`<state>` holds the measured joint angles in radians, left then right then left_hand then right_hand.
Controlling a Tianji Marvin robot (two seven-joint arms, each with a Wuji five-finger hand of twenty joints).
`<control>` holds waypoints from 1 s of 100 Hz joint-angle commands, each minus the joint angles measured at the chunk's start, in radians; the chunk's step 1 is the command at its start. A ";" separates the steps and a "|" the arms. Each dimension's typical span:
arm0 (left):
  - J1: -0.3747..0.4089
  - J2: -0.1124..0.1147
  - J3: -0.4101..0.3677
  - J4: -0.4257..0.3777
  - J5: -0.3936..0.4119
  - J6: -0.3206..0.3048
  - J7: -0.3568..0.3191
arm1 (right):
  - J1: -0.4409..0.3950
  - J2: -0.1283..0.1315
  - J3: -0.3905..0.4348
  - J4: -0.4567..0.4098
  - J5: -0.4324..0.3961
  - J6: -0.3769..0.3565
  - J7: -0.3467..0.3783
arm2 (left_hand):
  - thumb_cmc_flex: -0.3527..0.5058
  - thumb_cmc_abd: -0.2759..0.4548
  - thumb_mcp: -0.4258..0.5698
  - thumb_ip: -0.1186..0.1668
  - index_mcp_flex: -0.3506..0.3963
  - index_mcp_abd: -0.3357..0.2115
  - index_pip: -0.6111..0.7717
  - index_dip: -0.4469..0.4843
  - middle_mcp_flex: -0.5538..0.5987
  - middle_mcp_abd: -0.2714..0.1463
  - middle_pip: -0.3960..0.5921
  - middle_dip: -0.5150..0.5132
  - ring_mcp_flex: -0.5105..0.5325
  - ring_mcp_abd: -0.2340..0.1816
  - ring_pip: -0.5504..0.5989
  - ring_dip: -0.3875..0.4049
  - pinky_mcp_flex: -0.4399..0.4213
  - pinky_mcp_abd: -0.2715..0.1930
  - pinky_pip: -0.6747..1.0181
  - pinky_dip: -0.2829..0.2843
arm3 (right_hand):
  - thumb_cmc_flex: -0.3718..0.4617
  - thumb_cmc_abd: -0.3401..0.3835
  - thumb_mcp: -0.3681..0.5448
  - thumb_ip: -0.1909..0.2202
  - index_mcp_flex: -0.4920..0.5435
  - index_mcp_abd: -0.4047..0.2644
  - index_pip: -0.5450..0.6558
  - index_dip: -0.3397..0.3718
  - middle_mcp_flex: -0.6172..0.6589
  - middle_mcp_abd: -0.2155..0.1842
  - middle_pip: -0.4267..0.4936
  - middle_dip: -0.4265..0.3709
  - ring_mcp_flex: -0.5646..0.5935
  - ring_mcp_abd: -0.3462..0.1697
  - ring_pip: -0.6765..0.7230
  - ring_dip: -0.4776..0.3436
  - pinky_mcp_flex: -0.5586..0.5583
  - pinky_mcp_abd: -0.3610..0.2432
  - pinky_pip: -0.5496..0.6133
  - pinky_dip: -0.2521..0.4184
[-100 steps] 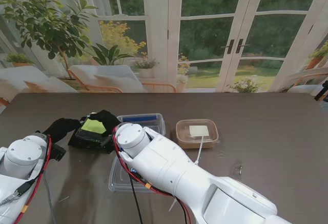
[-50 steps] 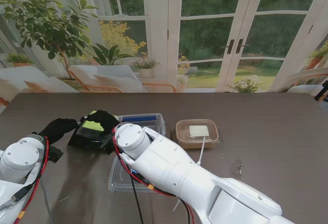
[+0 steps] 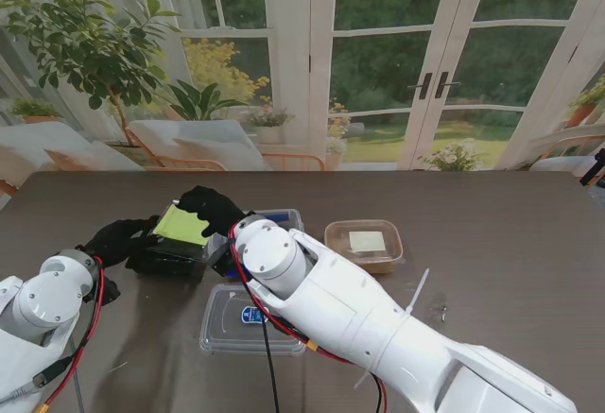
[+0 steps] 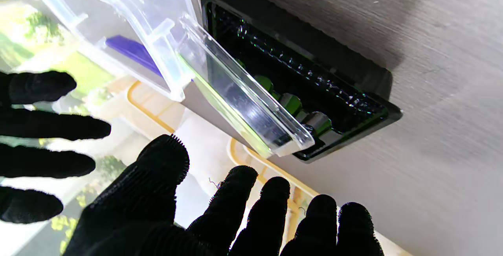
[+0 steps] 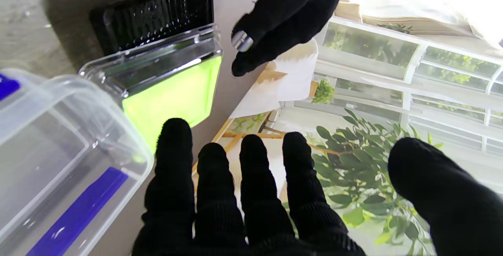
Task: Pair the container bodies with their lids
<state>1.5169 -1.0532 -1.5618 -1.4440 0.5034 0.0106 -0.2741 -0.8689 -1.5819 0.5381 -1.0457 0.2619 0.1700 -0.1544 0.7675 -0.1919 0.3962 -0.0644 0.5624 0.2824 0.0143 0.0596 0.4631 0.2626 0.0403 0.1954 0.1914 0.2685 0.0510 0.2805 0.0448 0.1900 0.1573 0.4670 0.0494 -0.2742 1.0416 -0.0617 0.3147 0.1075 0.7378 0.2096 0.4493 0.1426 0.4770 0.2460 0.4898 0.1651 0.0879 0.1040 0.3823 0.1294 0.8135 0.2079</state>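
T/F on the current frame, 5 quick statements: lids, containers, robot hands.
1. The clear lid with the green label lies flat and sealed on the black container. False: it is tilted, one edge raised.
2. The brown container already has a lid on. True.
3. A clear lid with a blue sticker lies on the table nearer to me. True.
4. The left robot hand grips the brown container. False: it is open beside the black container.
5. The right robot hand is at the tilted lid's far edge. True.
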 commanded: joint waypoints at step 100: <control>-0.007 0.056 0.004 -0.036 0.292 -0.096 -0.209 | -0.076 0.142 0.106 -0.152 -0.061 0.063 0.034 | -0.089 -0.004 0.047 0.006 0.080 -0.049 0.019 0.011 0.041 -0.079 0.053 0.008 0.006 -0.040 0.033 0.005 0.007 -0.036 -0.024 -0.008 | 0.004 -0.029 0.012 -0.026 0.049 -0.023 -0.022 0.027 0.033 -0.004 -0.021 0.020 0.054 0.024 0.071 0.046 -0.295 0.006 0.043 0.032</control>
<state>1.5041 -1.0005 -1.5528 -1.4692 0.7919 -0.0903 -0.4609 -0.9387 -1.4410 0.6440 -1.1905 0.2014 0.2308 -0.1390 0.7053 -0.2272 0.4637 -0.0649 0.6311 0.2326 0.0262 0.0632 0.5144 0.1894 0.0864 0.1953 0.1909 0.2390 0.0682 0.2807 0.0460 0.1772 0.1569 0.4670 0.0494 -0.2852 1.0389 -0.0618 0.3427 0.1011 0.7281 0.2240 0.4637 0.1426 0.4753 0.2554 0.5272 0.1889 0.1535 0.1396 0.3826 0.1390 0.8140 0.2145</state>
